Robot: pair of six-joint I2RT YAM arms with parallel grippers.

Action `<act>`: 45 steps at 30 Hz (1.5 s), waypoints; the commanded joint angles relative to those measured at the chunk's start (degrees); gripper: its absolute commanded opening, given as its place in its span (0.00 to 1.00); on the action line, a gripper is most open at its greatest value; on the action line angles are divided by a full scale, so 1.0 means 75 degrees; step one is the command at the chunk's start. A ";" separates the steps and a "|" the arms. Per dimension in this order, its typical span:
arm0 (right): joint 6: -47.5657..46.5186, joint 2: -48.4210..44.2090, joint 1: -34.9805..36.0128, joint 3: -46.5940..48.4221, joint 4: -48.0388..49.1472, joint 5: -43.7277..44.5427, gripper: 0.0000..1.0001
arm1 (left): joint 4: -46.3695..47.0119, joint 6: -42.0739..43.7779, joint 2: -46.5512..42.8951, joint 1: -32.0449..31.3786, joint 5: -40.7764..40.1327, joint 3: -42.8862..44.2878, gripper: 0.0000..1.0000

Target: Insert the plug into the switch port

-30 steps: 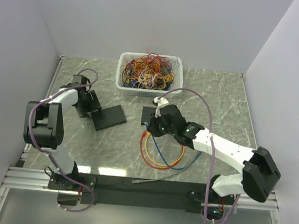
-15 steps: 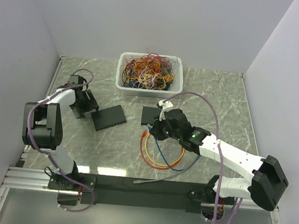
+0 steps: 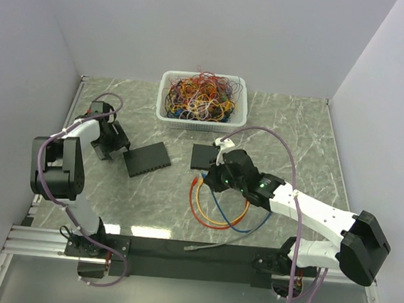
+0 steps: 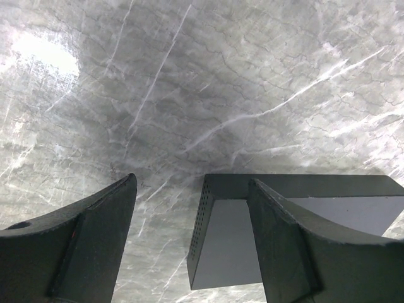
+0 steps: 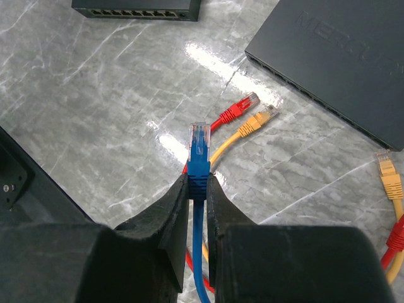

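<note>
Grey marble bench [image 3: 297,132] carries a white basket [image 3: 162,94] of tangled wires at the back. In the middle sit a black left switch [image 3: 147,159] and right switch [image 3: 203,156], with a red cable [image 5: 235,110] and a yellow cable [image 5: 252,124] lying in front. The left end effector [image 4: 189,240] is spread wide with nothing held, and the left switch's end shows between its fingers. The right end effector [image 5: 197,183] is pinched tight on the blue cable [image 5: 201,265] just behind its plug [image 5: 199,140], which is held above the bench, clear of both switches.
</note>
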 commanded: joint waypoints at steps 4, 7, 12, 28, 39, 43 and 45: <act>-0.0052 -0.0095 0.0063 -0.0034 0.0180 0.0050 0.00 | -0.0205 -0.0144 -0.0116 -0.0024 -0.0027 -0.0119 0.76; -0.0052 -0.0095 0.0051 -0.0081 0.0156 0.0074 0.00 | 0.0017 -0.0261 -0.0560 -0.0024 0.0675 -0.0587 0.77; -0.0040 -0.0119 0.0074 -0.0116 0.0109 0.0085 0.00 | -0.0017 -0.0379 -0.1450 -0.0036 0.1004 -0.1150 0.78; 0.0042 0.1028 0.0729 0.0421 0.0145 0.0448 0.00 | 0.0612 -0.0508 -0.3140 -0.0376 0.0852 -0.1398 0.81; -0.0087 0.3172 0.1223 0.2025 0.0074 0.0414 0.00 | 0.4444 -0.1257 -0.2217 -0.0375 0.1941 -0.2263 0.80; -0.0215 0.3794 0.1340 0.2671 -0.0089 0.0402 0.00 | 0.5138 -0.1398 -0.1641 -0.0399 0.2164 -0.2556 0.79; -0.0274 0.4121 0.1398 0.3033 -0.0195 0.0449 0.00 | 0.5407 -0.1469 -0.1384 -0.0399 0.2258 -0.2673 0.78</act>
